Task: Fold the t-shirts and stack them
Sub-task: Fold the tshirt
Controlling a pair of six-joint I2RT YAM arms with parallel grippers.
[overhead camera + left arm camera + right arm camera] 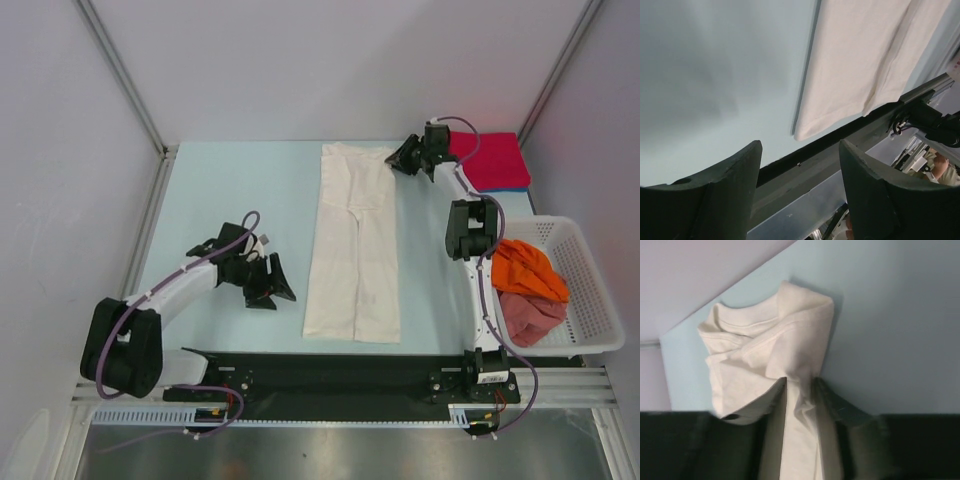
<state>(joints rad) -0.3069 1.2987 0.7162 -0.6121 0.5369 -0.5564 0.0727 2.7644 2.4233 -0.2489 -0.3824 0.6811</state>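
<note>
Right wrist: white t-shirt [757,352] (slightly wrinkled, being released)

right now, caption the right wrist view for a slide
Right gripper lets go of the slightly wrinkled collar end of the white t-shirt over the pale blue table.

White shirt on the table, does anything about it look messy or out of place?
Yes. The white shirt lies flat as a long strip, but its far collar end is slightly wrinkled, with the fingers of the right gripper opening to let go of the cloth. The rest looks tidy.
</note>
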